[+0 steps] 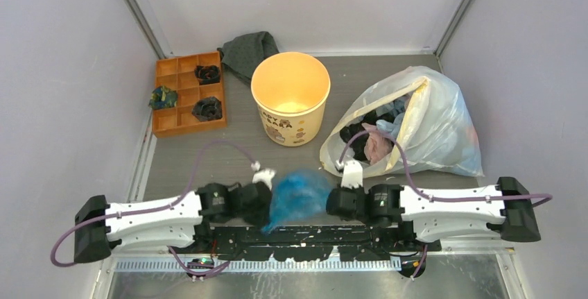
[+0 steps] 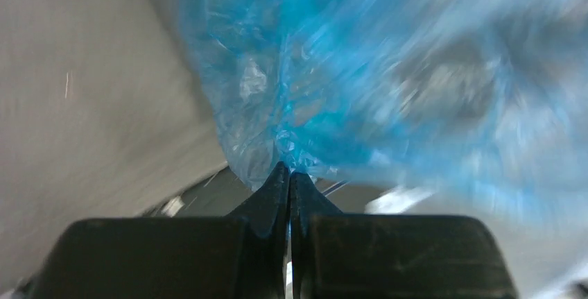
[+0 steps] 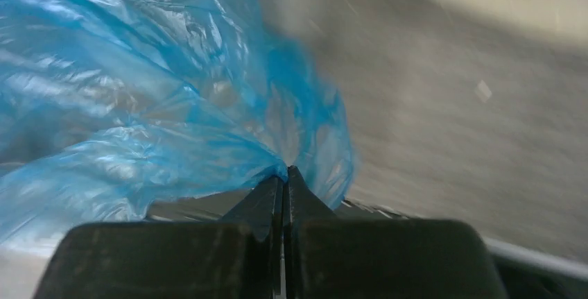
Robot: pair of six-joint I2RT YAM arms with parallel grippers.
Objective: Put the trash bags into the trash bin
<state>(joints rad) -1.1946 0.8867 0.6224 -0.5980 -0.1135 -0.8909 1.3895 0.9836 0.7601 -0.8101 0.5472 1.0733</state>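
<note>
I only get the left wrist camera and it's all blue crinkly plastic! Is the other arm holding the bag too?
Observer: Yes, the right end effector is shut on the blue bag too.
Operator: Where's the bucket?
Observer: The bucket stands upright beyond the bag, its top open.
Operator: What's beside it?
Observer: A big whitish sack lies on the right arm's side, an orange tray on the left arm's side.
</note>
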